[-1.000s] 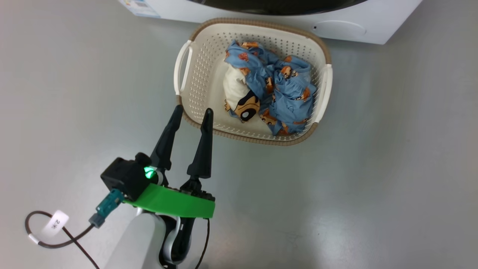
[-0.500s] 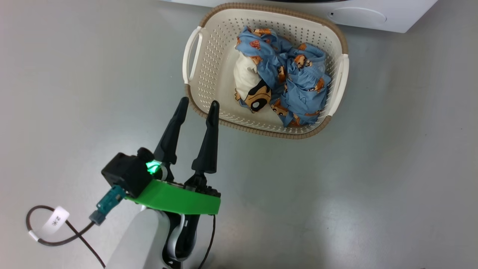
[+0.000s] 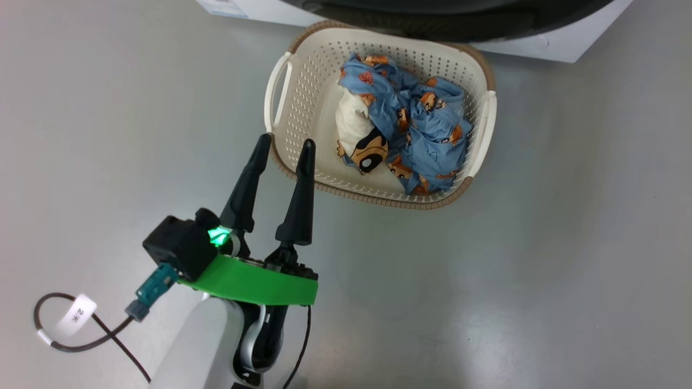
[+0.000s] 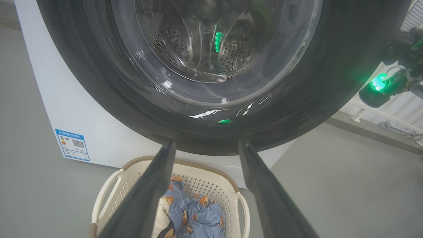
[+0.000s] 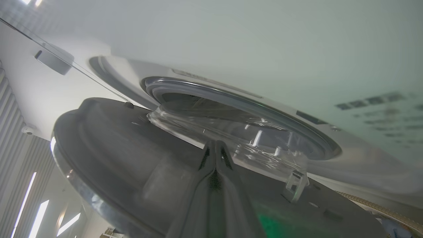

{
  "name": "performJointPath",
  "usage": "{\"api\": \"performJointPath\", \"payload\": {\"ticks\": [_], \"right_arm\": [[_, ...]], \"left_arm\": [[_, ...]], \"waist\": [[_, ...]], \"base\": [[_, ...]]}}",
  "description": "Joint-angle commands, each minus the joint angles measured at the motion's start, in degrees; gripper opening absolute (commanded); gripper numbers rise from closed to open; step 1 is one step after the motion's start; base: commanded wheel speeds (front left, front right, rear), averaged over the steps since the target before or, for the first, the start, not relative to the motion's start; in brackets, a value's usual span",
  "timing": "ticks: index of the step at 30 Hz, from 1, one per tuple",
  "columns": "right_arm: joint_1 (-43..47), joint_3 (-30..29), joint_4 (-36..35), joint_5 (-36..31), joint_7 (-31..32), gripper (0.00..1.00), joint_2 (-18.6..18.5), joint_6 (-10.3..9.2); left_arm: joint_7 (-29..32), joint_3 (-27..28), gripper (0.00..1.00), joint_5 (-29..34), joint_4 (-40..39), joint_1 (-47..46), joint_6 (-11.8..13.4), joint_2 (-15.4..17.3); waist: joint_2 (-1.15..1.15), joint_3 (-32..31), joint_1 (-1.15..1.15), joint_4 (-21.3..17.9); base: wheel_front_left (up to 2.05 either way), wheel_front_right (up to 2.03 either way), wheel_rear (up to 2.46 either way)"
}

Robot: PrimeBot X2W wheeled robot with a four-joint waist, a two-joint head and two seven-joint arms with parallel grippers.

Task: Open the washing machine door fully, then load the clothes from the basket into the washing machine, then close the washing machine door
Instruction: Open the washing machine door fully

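Observation:
The cream basket (image 3: 378, 200) stands on the floor against the washing machine (image 3: 567, 46), holding the blue bear-print clothes (image 3: 427, 124) and a cream piece (image 3: 348, 116). My left gripper (image 3: 285, 141) hovers open at the basket's near-left rim, empty. In the left wrist view it (image 4: 206, 145) faces the black-rimmed door (image 4: 99, 82) above the basket (image 4: 205, 183). My right gripper (image 5: 214, 145) is shut, its fingers lying against the door's inner face (image 5: 115, 148) beside the clear glass bowl (image 5: 238, 142). The door stands ajar from the opening's ring (image 5: 264, 109).
Grey floor surrounds the basket on the left, right and near sides. A blue label (image 4: 72, 144) sits low on the machine's white front. My right wrist's green light (image 4: 378, 82) glows at the door's right edge. A cable with a white tag (image 3: 75, 319) loops beside my left forearm.
The head camera has shifted. The door's black rim now juts out further over the basket's far rim. My left gripper stays open at the same corner of the basket.

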Motion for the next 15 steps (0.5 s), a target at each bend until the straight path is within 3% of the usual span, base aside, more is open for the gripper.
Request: {"api": "performJointPath", "payload": {"ticks": [1,15], "right_arm": [[2.1,1.5,-2.3,-0.1,1.0,0.0,2.0,0.28],[11.5,4.4,-4.0,-0.1,2.4,0.0,4.7,0.28]], "left_arm": [[-0.4,2.0,1.0,0.5,-1.3,0.6,0.0,1.1],[-0.4,3.1,1.0,3.0,0.0,3.5,-1.2,1.1]], "waist": [[0.0,-1.0,0.0,-0.6],[0.0,-8.3,0.0,-1.5]], "base": [[0.0,0.0,0.0],[0.0,0.0,0.0]]}}
